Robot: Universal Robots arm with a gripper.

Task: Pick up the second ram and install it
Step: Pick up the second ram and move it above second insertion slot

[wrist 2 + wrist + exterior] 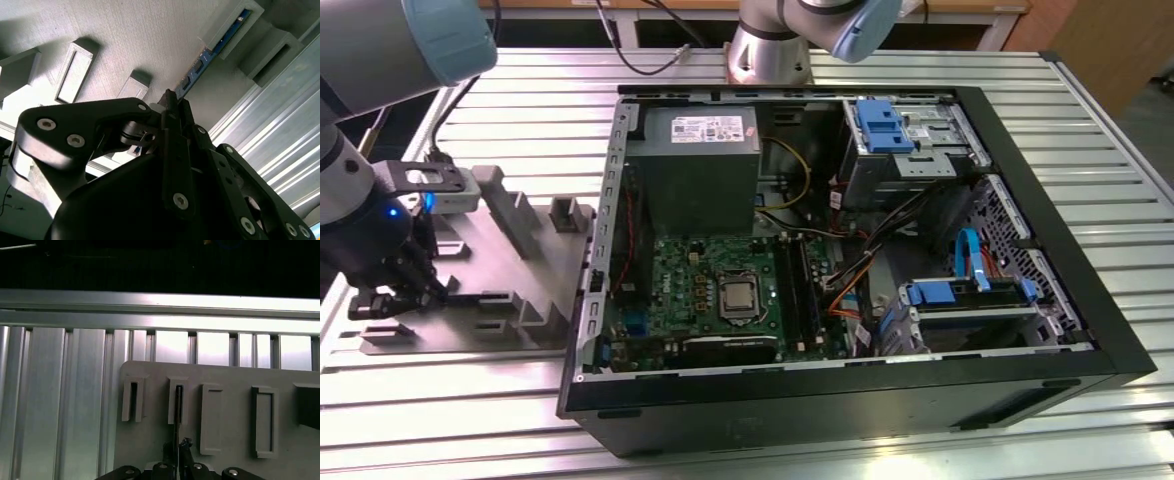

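Observation:
The second ram (220, 42) is a thin blue-green strip with small black chips, standing on edge in the slotted blocks of a grey holder plate (150, 30). In the first wrist view the ram (178, 410) shows edge-on, running from a slot down to my fingers. My gripper (170, 102) is part open around the strip's near end, one black finger on each side. In the exterior view my gripper (394, 290) hangs over the holder plate (494, 320), on the exterior view's left, outside the computer case.
An open black computer case (1067, 330) lies beside the plate, with a green motherboard (720, 290), long black slots (798, 285), a grey power supply (700, 165) and blue drive brackets (881, 125). Raised blocks (507, 215) stand on the plate. A ribbed metal table (1121, 180) carries everything.

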